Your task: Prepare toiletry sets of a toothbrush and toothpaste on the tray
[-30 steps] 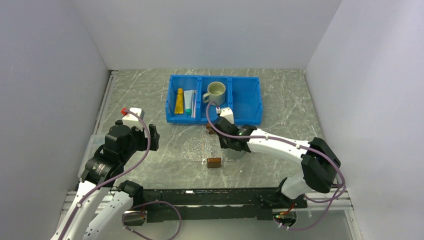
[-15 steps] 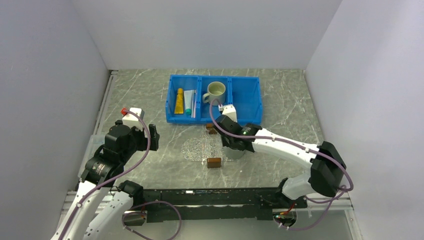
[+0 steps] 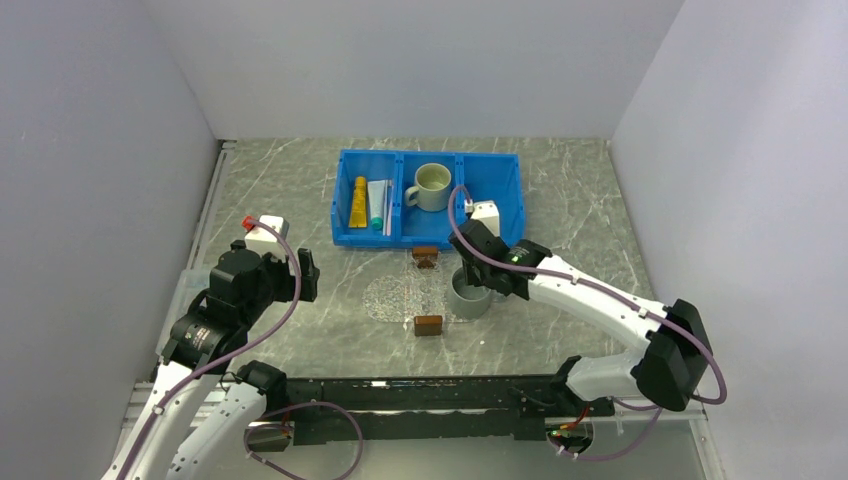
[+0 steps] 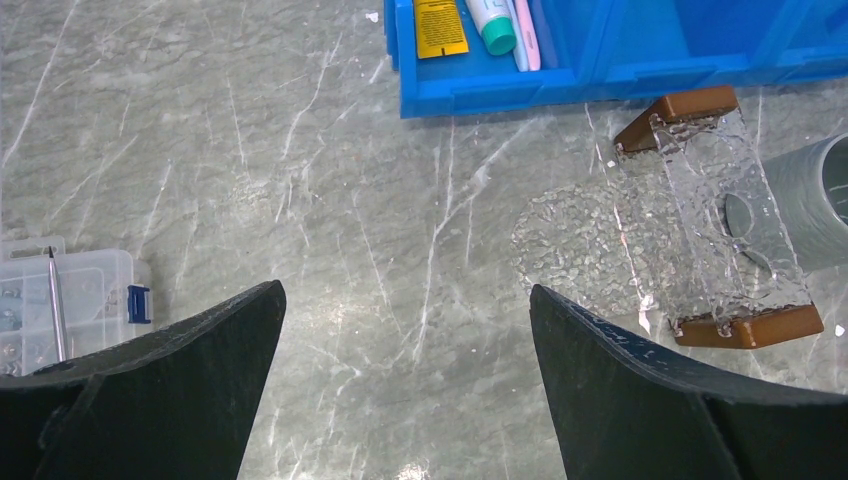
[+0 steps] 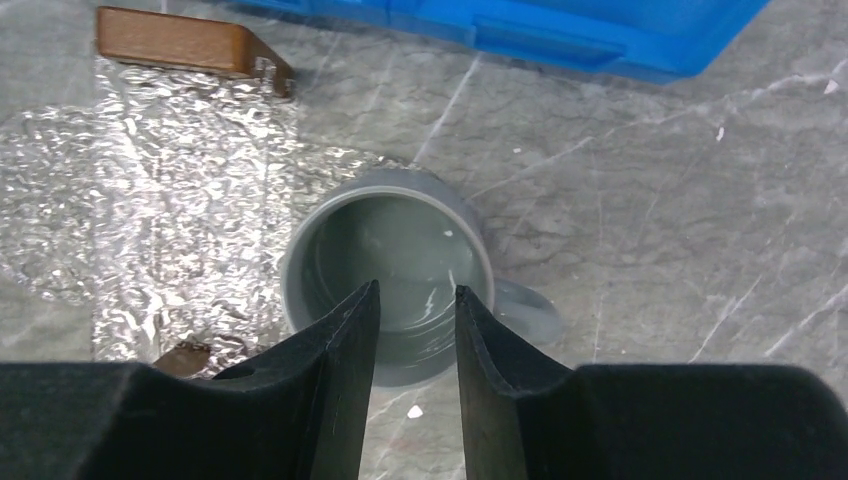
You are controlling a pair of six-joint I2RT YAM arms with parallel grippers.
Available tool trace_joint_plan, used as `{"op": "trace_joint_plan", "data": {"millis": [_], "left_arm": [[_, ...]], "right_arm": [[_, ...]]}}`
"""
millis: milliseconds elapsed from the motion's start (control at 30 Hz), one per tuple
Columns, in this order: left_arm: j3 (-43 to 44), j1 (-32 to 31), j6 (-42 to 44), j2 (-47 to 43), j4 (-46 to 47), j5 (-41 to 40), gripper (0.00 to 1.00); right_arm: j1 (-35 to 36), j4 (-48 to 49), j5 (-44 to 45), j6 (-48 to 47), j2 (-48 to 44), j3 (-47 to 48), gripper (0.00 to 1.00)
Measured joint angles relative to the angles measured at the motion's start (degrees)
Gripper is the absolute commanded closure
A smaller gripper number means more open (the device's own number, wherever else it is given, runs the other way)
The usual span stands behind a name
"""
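The clear tray (image 3: 425, 290) with two brown block handles lies in front of the blue bin (image 3: 495, 212); it also shows in the left wrist view (image 4: 700, 190) and the right wrist view (image 5: 150, 190). A yellow-orange toothpaste tube (image 3: 358, 201), a white teal-capped tube (image 3: 377, 203) and a thin pale toothbrush (image 3: 387, 210) lie in the bin's left compartment, also seen in the left wrist view (image 4: 525, 35). My right gripper (image 3: 472, 272) (image 5: 415, 290) hangs just above a grey mug (image 5: 390, 270), jaws a little apart and empty. My left gripper (image 3: 308, 275) (image 4: 405, 290) is wide open and empty, left of the tray.
The grey mug (image 3: 468, 298) stands at the tray's right edge. A cream mug (image 3: 432, 185) sits in the bin's middle compartment. A clear parts box (image 4: 60, 300) lies at the table's left.
My right arm has pulled back to the right, off the tray, uncovering the grey mug it left standing there. The left arm has not moved.
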Motion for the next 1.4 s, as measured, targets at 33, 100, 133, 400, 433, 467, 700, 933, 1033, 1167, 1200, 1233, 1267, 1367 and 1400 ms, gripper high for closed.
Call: {"op": "trace_joint_plan", "data": {"millis": [33, 100, 133, 400, 433, 467, 700, 933, 1033, 1167, 1200, 1233, 1267, 1367, 1400], "left_arm": [[0.00, 0.00, 0.00, 0.00, 0.00, 0.00, 0.01], [0.00, 0.00, 0.00, 0.00, 0.00, 0.02, 0.01], [0.00, 0.00, 0.00, 0.00, 0.00, 0.04, 0.01], [0.00, 0.00, 0.00, 0.66, 0.00, 0.07, 0.00], [0.00, 0.00, 0.00, 0.66, 0.00, 0.07, 0.01], [0.00, 0.00, 0.00, 0.68, 0.00, 0.07, 0.01], [0.00, 0.02, 0.00, 0.70, 0.00, 0.07, 0.01], [0.00, 0.11, 0.00, 0.70, 0.00, 0.07, 0.01], [0.00, 0.11, 0.00, 0.70, 0.00, 0.04, 0.01], [0.00, 0.11, 0.00, 0.70, 0.00, 0.07, 0.01], [0.00, 0.11, 0.00, 0.70, 0.00, 0.07, 0.00], [0.00, 0.11, -0.02, 0.70, 0.00, 0.07, 0.01], [0.00, 0.11, 0.00, 0.70, 0.00, 0.04, 0.01], [0.00, 0.11, 0.00, 0.70, 0.00, 0.04, 0.01], [0.00, 0.11, 0.00, 0.70, 0.00, 0.04, 0.01]], "right_arm": [[-0.81, 0.02, -0.37, -0.28, -0.09, -0.26, 0.63], [-2.43, 0.00, -1.55, -0.92, -0.09, -0.76, 0.63], [-3.15, 0.02, -2.03, -1.27, -0.09, -1.03, 0.63], [-7.15, 1.05, -5.70, -3.39, 0.04, -3.23, 0.62], [-7.41, 1.27, -6.10, -3.56, 0.20, -3.43, 0.62], [-7.63, 1.38, -6.38, -3.72, 0.46, -3.52, 0.62], [-8.39, 3.50, -8.33, -4.31, 2.43, -4.61, 0.63], [-9.94, 5.05, -10.10, -4.87, 4.35, -5.44, 0.72], [-10.19, 5.33, -10.27, -5.18, 4.81, -5.44, 0.79], [-10.29, 5.64, -10.54, -5.51, 5.03, -5.44, 0.87], [-10.29, 5.68, -10.62, -5.53, 5.03, -5.44, 0.90], [-10.27, 5.75, -10.67, -5.62, 5.05, -5.44, 0.92], [-10.23, 5.75, -10.78, -5.60, 5.05, -5.44, 0.93], [-10.21, 5.92, -10.88, -5.55, 5.07, -5.44, 0.97], [-10.21, 5.92, -10.88, -5.57, 5.09, -5.44, 0.99]]}}
